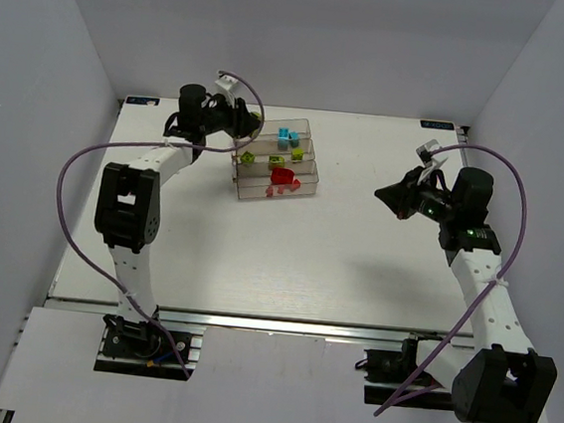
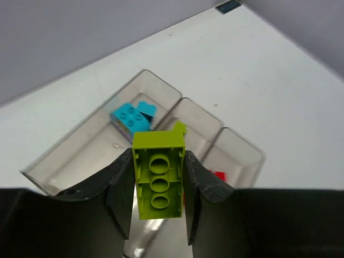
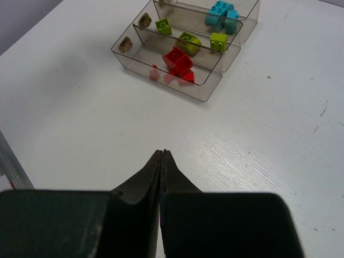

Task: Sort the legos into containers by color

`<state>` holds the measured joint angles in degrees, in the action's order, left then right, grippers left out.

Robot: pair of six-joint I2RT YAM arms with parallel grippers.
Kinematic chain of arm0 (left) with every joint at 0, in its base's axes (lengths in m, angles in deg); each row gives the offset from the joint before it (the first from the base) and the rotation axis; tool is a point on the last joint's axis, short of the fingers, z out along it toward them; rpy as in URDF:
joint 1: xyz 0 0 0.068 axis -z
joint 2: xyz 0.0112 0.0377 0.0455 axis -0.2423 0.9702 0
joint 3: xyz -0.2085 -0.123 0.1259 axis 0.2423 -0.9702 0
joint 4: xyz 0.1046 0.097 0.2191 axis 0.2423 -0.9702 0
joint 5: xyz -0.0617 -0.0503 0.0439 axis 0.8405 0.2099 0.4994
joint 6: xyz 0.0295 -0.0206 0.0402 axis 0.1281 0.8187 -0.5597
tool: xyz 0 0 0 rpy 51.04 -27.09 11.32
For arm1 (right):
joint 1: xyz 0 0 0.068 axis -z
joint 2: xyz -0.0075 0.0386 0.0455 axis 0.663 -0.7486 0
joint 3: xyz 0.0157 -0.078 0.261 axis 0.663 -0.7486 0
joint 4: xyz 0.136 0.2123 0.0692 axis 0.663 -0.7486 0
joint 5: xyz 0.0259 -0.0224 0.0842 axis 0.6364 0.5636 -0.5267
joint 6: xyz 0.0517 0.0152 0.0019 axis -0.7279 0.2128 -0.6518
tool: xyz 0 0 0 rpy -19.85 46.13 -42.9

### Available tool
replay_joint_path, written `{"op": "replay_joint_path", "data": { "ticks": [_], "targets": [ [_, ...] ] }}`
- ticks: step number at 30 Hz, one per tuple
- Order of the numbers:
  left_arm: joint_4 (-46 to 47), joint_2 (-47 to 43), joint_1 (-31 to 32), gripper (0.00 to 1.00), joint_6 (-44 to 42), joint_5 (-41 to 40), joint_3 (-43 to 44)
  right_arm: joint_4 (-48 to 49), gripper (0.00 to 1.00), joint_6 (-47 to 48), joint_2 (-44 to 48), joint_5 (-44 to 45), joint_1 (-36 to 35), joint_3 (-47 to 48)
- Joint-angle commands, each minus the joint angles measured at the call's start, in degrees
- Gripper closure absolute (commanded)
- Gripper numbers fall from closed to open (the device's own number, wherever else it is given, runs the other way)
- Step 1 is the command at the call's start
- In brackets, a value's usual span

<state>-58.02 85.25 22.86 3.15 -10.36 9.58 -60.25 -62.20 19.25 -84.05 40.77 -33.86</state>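
My left gripper (image 2: 158, 188) is shut on a yellow-green brick (image 2: 158, 174), held underside up above the clear containers (image 2: 64, 161). Below it lie cyan bricks (image 2: 131, 115) in one bin and a red brick (image 2: 217, 176) in another. In the top view the left gripper (image 1: 248, 128) hovers at the far left end of the containers (image 1: 304, 190). My right gripper (image 3: 162, 155) is shut and empty, above bare table well short of the containers (image 3: 207, 88). Its view shows red bricks (image 3: 180, 63), yellow-green bricks (image 3: 187, 42) and cyan bricks (image 3: 221, 12) in separate bins.
The right gripper (image 1: 386, 194) sits to the right of the containers over the white table (image 1: 257, 259). Grey walls stand around the table on three sides. Purple cables loop off both arms.
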Motion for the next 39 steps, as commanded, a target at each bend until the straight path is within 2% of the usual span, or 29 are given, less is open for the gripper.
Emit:
{"op": "replay_joint_path", "data": {
  "ticks": [1, 4, 7, 10, 13, 19, 23, 26, 27, 29, 32, 35, 38, 39],
  "targets": [
    [-2.56, 2.98, 1.79, 1.0, -20.47, -0.46, 5.3, 3.04, 1.0, 0.22, 1.66, 1.14, -0.04, -0.27],
    [-2.92, 4.92, 3.2, 1.0, -30.93, 2.7, 6.19, 3.48, 1.0, 0.31, 1.83, 1.05, 0.05, -0.71],
    [-2.48, 6.93, 3.82, 1.0, -32.8, 2.87, 8.29, 3.48, 1.0, 0.22, 2.01, 1.05, 0.05, -0.98],
    [-5.72, 10.18, 4.34, 0.95, -33.94, 4.37, 12.94, 3.48, 1.0, 0.04, 1.84, 1.05, -0.04, -1.24],
    [-6.61, 12.12, 4.86, 0.91, -34.56, 3.06, 14.02, 3.57, 1.0, 0.04, 1.57, 1.14, 0.05, -1.42],
    [-7.92, 14.23, 5.4, 0.68, -35.0, 1.82, 14.98, 5.24, 1.0, 0.04, 1.57, 0.96, 2.25, -1.86],
    [-9.41, 14.24, 5.92, 0.58, -35.0, 0.42, 14.89, 5.33, 1.0, -0.04, 1.22, 1.05, 2.51, -1.95],
    [-10.3, 14.15, 6.45, 0.54, -35.0, -0.28, 14.98, 5.24, 1.0, -0.04, 1.22, 0.96, 2.69, -1.94],
    [-10.39, 13.89, 6.97, 0.45, -34.91, -0.81, 14.98, 5.24, 1.0, -0.04, 1.13, 0.96, 2.77, -2.03],
    [-11.09, 13.62, 6.98, 0.34, -34.91, -1.34, 14.98, 5.24, 1.0, -0.13, 1.22, 0.96, 2.86, -1.95],
    [-12.49, 13.27, 7.51, 0.31, -34.3, -2.39, 16.12, 5.33, 1.0, -0.13, 1.13, 0.88, 3.13, -2.03],
    [-11.98, 11.69, 7.51, 0.29, -32.63, -3.54, 16.65, 5.33, 0.93, -0.04, 1.04, 0.79, 3.3, -2.21],
    [-8.47, 7.39, 7.51, 0.32, -26.23, -4.41, 15.07, 5.76, 0.68, 0.83, 1.13, 0.79, 3.48, -2.82],
    [-7.93, 5.81, 7.51, 0.38, -20.38, -5.2, 14.72, 5.94, 0.52, 1.44, 1.05, 0.88, 3.57, -3.0]
  ]
}}
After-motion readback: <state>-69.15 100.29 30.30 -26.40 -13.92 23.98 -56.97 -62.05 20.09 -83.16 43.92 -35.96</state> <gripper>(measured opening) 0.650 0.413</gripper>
